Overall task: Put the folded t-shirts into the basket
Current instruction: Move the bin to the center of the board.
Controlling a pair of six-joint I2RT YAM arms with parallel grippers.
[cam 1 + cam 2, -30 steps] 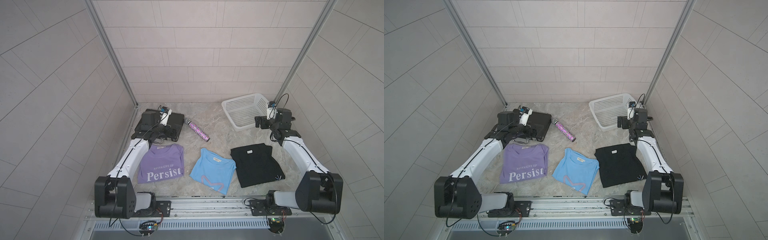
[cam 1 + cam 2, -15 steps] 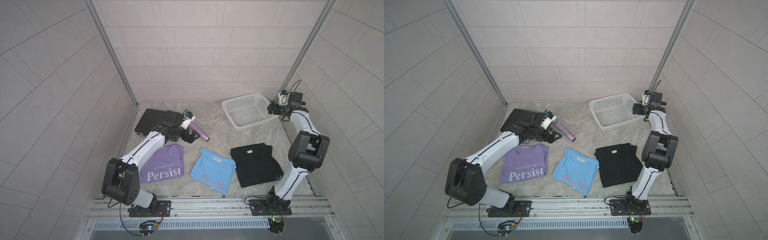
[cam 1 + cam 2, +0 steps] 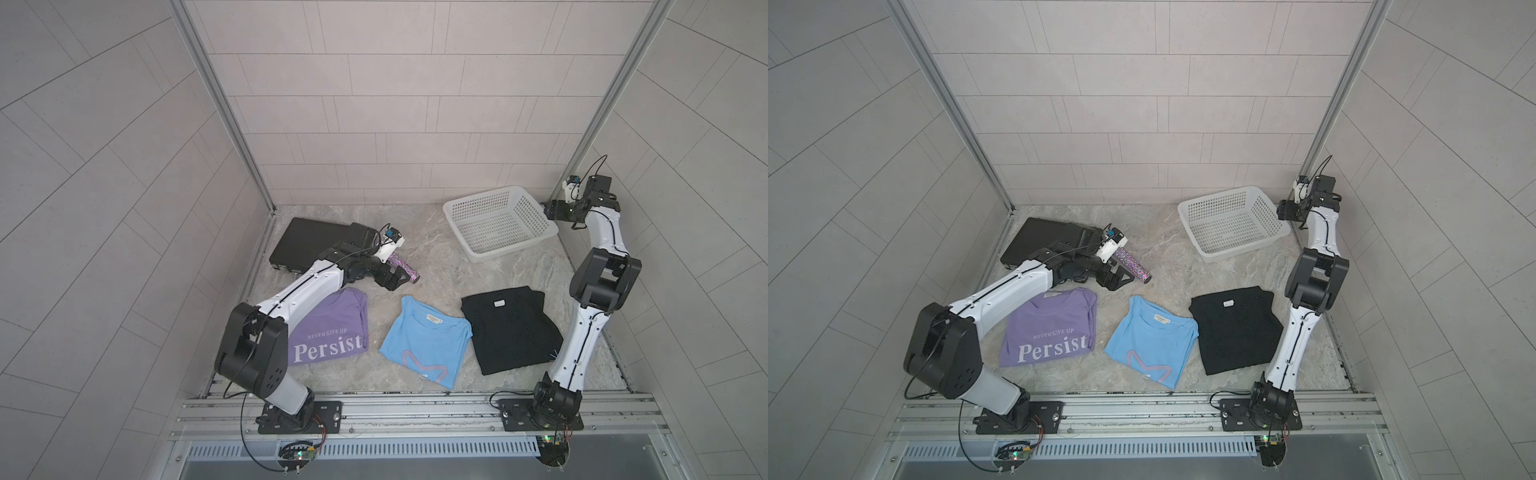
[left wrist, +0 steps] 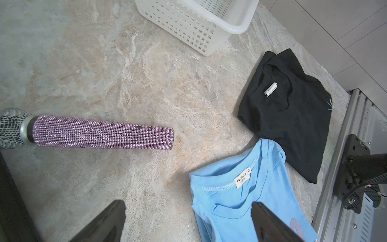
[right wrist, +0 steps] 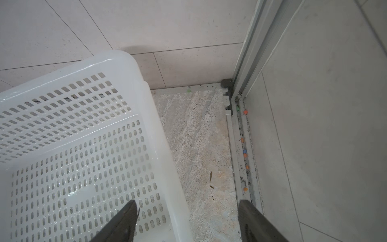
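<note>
Three folded tees in a row along the front edge of the counter [image 3: 415,249]: lilac shirt [image 3: 332,328] with white "Persist" lettering on the left, light blue shirt [image 3: 424,345] with a pink outline print in the middle, black shirt [image 3: 509,328] on the right. Collars all point at the back edge, long axis front to back, with the blue one a bit skewed. The white mesh basket [image 3: 498,226] sits in the back right corner, long side roughly along the back edge. Neck labels on the blue and black tees only read clearly in the left wrist view, and the lettering only shows in the top views. The left gripper [image 4: 188,204] has its fingers spread wide beside the glittery microphone [image 4: 102,136]. Fingers on the right gripper [image 5: 187,202] are apart too, one over the basket's inside and one outside its wall
</note>
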